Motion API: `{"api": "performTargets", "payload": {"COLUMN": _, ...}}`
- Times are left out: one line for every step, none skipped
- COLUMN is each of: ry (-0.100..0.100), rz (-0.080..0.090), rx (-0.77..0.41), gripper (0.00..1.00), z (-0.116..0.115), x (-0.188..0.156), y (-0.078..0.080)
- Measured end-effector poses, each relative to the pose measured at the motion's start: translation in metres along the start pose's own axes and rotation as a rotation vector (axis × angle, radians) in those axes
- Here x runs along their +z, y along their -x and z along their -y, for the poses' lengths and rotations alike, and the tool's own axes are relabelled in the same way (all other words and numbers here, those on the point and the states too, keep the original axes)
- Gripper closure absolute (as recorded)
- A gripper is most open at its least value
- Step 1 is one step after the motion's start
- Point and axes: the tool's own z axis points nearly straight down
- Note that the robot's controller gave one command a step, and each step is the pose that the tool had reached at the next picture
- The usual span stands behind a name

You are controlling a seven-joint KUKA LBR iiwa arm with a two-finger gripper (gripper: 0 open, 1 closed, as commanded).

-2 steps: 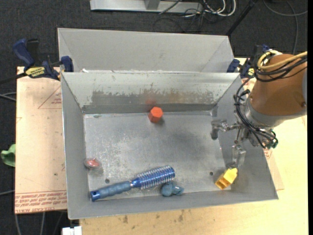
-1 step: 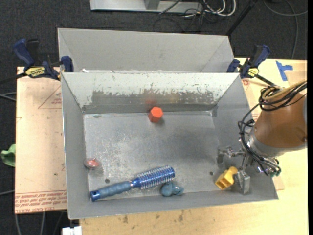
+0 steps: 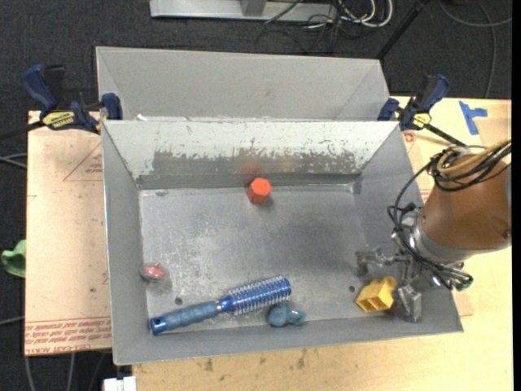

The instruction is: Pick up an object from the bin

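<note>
Bottom-right corner | tool (image 3: 391, 283) spread beside yellow block (image 3: 374, 296); contact hard to tell

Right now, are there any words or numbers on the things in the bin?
No text to read: the blue hairbrush, orange block, yellow block, blue lump and small pink thing show no words, numbers or signs. The bin has grey walls with only scuff marks.
</note>
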Motion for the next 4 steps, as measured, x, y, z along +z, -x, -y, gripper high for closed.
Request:
{"api": "performTargets", "payload": {"ry": 0.007, "rz": 0.003, "rx": -0.004, "gripper": 1.00, "z": -0.005, "x": 0.008, "y": 0.000}}
{"api": "performTargets", "payload": {"ry": 0.005, "rz": 0.012, "rx": -0.004, "gripper": 0.00, "z": -0.005, "x": 0.007, "y": 0.003}}
{"api": "performTargets", "payload": {"ry": 0.010, "rz": 0.002, "rx": 0.227, "gripper": 0.00, "z": -0.076, "x": 0.009, "y": 0.061}}
{"api": "performTargets", "payload": {"ry": 0.008, "rz": 0.005, "rx": -0.014, "gripper": 0.00, "z": -0.126, "x": 0.009, "y": 0.123}}
